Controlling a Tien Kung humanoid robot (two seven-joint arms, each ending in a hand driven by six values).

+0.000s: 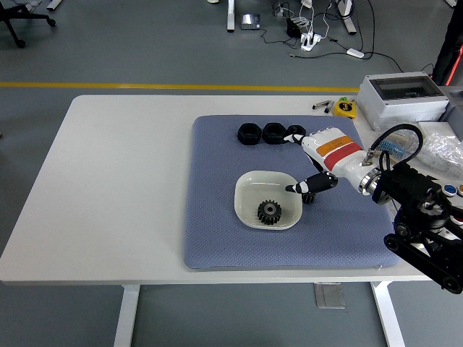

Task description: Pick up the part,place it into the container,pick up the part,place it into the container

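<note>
A black gear (269, 212) lies in the white bowl (249, 184) in the middle of the blue-grey mat (217, 217). My right hand (304, 163) hovers over the bowl's right rim and holds nothing, its fingers spread. Three black parts stand in a row at the mat's far side: one at the left (249, 133), one in the middle (273, 132), and one at the right (293, 132) partly behind my hand. The left arm does not show.
A grey box (402, 97), a yellow tape measure (345, 108) and bags of small items (445, 148) sit at the table's right side. A button panel (452, 191) lies by my right arm.
</note>
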